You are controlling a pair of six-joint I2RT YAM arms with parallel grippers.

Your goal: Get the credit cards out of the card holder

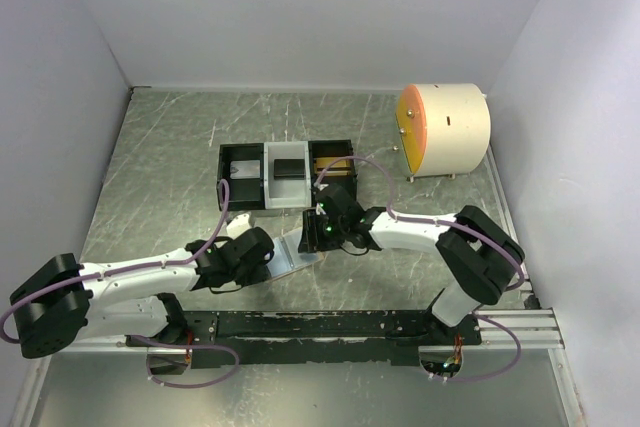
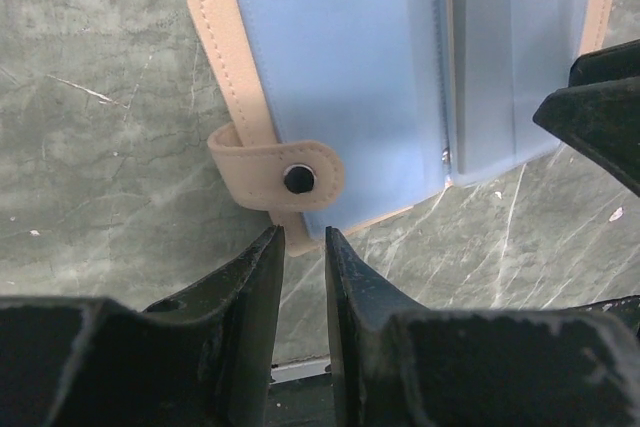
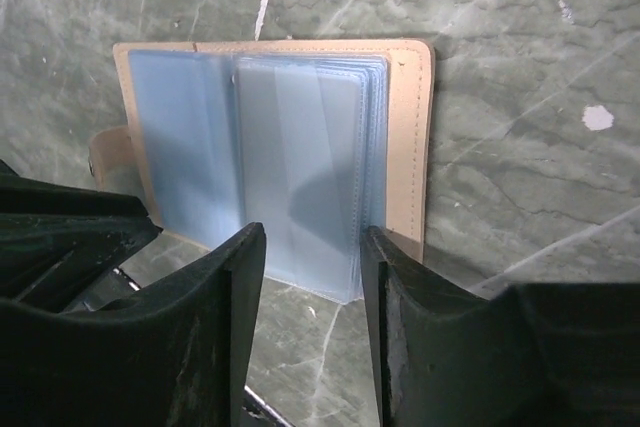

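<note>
Reaches inward from the near edge of the table (image 1: 200, 147) with both arms, meeting near the middle. Folds the left arm (image 1: 130, 275) back toward the left edge, forearm running right; holds the left gripper (image 2: 302, 237) low, jaws a narrow slit apart, the card holder's edge between. Bends the right arm (image 1: 420, 232) near the right edge, forearm running left; holds the right gripper (image 3: 312, 237) tips-down, jaws wider apart.

Light is even, diffuse and moderately bright, falling from overhead. Only soft, short shadows are seen on the tabletop (image 1: 180, 167), with a faint sheen and no harsh glare. In the wrist views the left pincer (image 2: 304, 237) and right pincer (image 3: 312, 237) are rendered dark, underexposed and slightly blurred. The card holder (image 3: 300, 147) is kept fairly sharp, and a soft shadow is laid across its sleeves.
</note>
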